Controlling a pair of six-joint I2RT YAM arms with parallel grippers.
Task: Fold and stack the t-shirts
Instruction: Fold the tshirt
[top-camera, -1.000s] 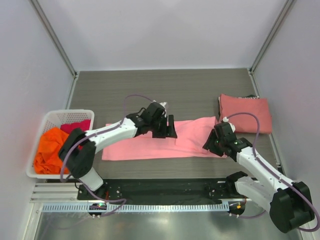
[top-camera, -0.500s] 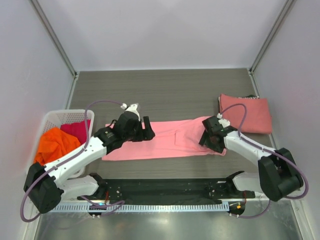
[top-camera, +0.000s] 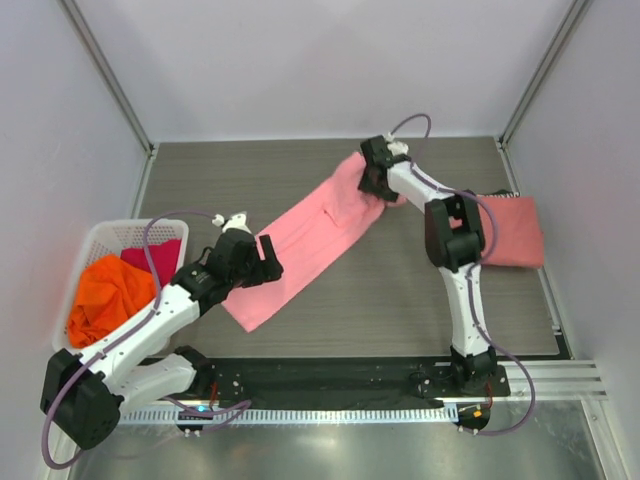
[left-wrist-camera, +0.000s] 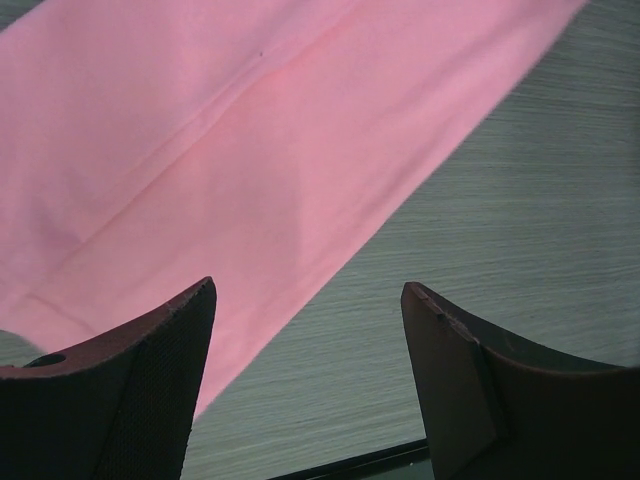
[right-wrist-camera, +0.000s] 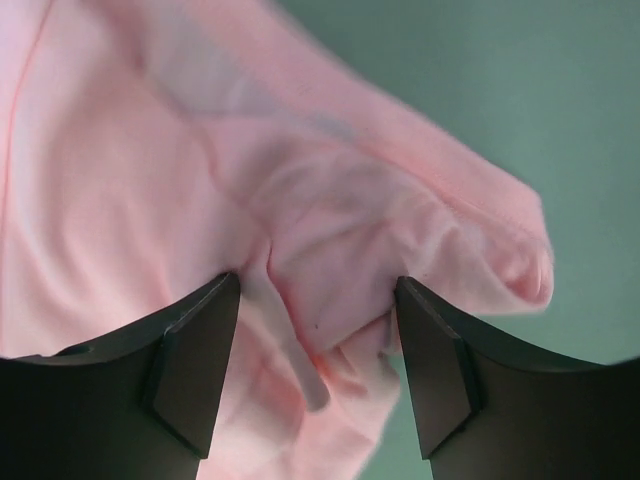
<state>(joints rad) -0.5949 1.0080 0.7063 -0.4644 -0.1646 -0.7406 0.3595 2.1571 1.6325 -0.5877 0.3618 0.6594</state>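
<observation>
The light pink t-shirt (top-camera: 310, 235) lies as a long folded strip, slanting from the near left to the far middle of the table. My left gripper (top-camera: 268, 260) hovers open over its near part; in the left wrist view (left-wrist-camera: 308, 290) the jaws straddle the shirt's edge (left-wrist-camera: 250, 150) and bare table. My right gripper (top-camera: 373, 186) is at the strip's far end, jaws open, with bunched pink cloth (right-wrist-camera: 330, 240) between the fingers. A folded salmon-red t-shirt (top-camera: 512, 232) lies at the right. Orange (top-camera: 100, 300) and magenta (top-camera: 155, 255) shirts sit in the basket.
The white lattice basket (top-camera: 100, 232) stands at the table's left edge. The right arm reaches across the salmon-red shirt's left side. White walls close in the table at the back and on both sides. A black rail runs along the near edge.
The pink strip lay across the front of the table; its right end has now swung to the far middle with the right gripper. The left gripper drew back to the near left.
</observation>
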